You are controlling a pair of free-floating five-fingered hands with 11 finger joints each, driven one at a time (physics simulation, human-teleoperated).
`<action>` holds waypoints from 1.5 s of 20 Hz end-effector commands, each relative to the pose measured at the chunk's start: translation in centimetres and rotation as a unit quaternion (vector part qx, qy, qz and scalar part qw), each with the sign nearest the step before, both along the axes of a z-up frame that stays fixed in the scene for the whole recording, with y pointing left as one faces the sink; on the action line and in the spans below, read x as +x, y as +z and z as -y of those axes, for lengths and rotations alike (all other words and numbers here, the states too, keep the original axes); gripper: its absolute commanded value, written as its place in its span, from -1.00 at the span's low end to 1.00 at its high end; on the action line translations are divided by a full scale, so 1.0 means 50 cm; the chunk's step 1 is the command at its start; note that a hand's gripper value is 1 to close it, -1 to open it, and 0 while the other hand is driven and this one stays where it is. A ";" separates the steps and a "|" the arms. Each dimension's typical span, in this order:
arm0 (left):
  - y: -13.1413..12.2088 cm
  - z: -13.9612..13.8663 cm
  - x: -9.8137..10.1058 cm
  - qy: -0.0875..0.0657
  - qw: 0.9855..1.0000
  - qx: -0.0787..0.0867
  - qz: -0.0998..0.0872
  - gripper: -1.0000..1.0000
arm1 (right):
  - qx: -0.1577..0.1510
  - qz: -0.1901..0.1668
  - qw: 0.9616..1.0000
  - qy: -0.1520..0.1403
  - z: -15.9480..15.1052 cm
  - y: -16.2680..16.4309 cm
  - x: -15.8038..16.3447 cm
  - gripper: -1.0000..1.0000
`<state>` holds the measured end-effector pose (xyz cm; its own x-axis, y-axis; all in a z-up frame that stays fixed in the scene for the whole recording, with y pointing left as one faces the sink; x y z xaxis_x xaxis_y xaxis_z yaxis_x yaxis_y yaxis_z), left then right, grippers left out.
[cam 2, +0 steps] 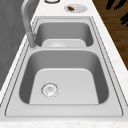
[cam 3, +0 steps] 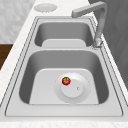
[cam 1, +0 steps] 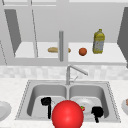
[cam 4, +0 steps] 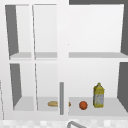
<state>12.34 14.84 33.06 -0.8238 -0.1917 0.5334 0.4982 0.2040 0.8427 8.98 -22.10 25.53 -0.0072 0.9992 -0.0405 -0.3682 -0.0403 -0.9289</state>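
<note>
A big red ball [cam 1: 67,115] sits at six o'clock in the front view, over the sink's [cam 1: 25,98] front rim. The left hand [cam 1: 46,101] hangs at its ten o'clock, the right hand [cam 1: 97,111] at its three o'clock; how far either is open I cannot tell, and neither visibly holds anything. A small tomato [cam 3: 66,81] rests on the plate [cam 3: 82,93]. So round and wide a ball likely calls for a broad, centred hold

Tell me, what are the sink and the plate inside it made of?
The sink looks like brushed steel: grey, with a soft, dull shine. The plate under the tomato looks like white glazed ceramic, smooth and pale, though plastic would look the same here.
</note>
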 end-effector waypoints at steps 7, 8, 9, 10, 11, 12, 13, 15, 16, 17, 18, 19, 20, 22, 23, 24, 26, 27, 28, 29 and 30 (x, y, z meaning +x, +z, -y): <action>0.001 0.009 0.000 0.033 0.995 -0.096 0.022 -1.00 | 0.000 0.000 1.000 0.000 0.000 0.000 0.000 0.00; 0.001 0.010 0.000 0.033 0.994 -0.101 0.023 -1.00 | 0.000 0.000 1.000 0.000 0.000 0.000 0.000 0.00; 0.002 0.011 0.001 0.033 0.994 -0.106 0.024 -1.00 | 0.000 0.000 1.000 0.000 0.000 0.000 0.000 0.00; 0.002 0.012 0.001 0.033 0.993 -0.110 0.026 -1.00 | 0.000 0.000 1.000 0.000 0.000 0.000 0.000 0.00; 0.002 0.013 0.001 0.035 0.993 -0.109 0.033 -1.00 | 0.000 0.000 1.000 0.000 0.000 0.000 0.000 0.00; 0.002 0.015 0.001 0.035 0.993 -0.108 0.038 -1.00 | 0.000 0.000 1.000 0.000 0.000 0.000 0.000 0.00; 0.002 0.018 0.001 0.035 0.993 -0.099 0.049 -1.00 | 0.000 0.000 1.000 0.000 0.000 0.000 0.000 0.00; -0.001 0.023 0.001 0.035 0.994 -0.086 0.065 -1.00 | 0.000 0.000 1.000 0.000 0.000 0.000 0.000 0.00; -0.005 0.026 0.001 0.034 0.994 -0.077 0.076 -1.00 | 0.000 0.000 1.000 0.000 0.000 0.000 0.000 0.00; -0.002 0.029 0.001 0.037 0.993 -0.075 0.082 -1.00 | 0.000 0.000 1.000 0.000 0.000 0.000 0.000 0.00; -0.001 0.033 0.001 0.040 0.993 -0.068 0.084 -1.00 | 0.000 0.000 1.000 0.000 0.000 0.000 0.000 0.00; -0.002 0.034 0.003 0.041 0.993 -0.065 0.090 -1.00 | 0.000 0.000 1.000 0.000 0.000 0.000 0.000 0.00; -0.002 0.040 0.005 0.042 0.992 -0.064 0.097 -1.00 | 0.000 0.000 1.000 0.000 0.000 0.000 0.000 0.00; -0.002 0.046 0.005 0.050 0.991 -0.070 0.106 -1.00 | 0.000 0.000 1.000 0.000 0.000 0.000 0.000 0.00; -0.002 0.049 0.004 0.054 0.990 -0.073 0.111 -1.00 | 0.000 0.000 1.000 0.000 0.000 0.000 0.000 0.00; -0.002 0.052 0.004 0.057 0.989 -0.073 0.116 -1.00 | 0.000 0.000 1.000 0.000 0.000 0.000 0.000 0.00; -0.003 0.059 0.004 0.061 0.987 -0.073 0.126 -1.00 | 0.000 0.000 1.000 0.000 0.000 0.000 0.000 0.00; -0.003 0.062 0.004 0.063 0.987 -0.074 0.131 -1.00 | 0.000 0.000 1.000 0.000 0.000 0.000 0.000 0.00; -0.003 0.064 0.004 0.065 0.986 -0.077 0.134 -1.00 | 0.000 0.000 1.000 0.000 0.000 0.000 0.000 0.00; -0.003 0.067 0.005 0.067 0.985 -0.079 0.139 -1.00 | 0.000 0.000 1.000 0.000 0.000 0.000 0.000 0.00; -0.002 0.069 0.005 0.069 0.984 -0.082 0.142 -1.00 | 0.000 0.000 1.000 0.000 0.000 0.000 0.000 0.00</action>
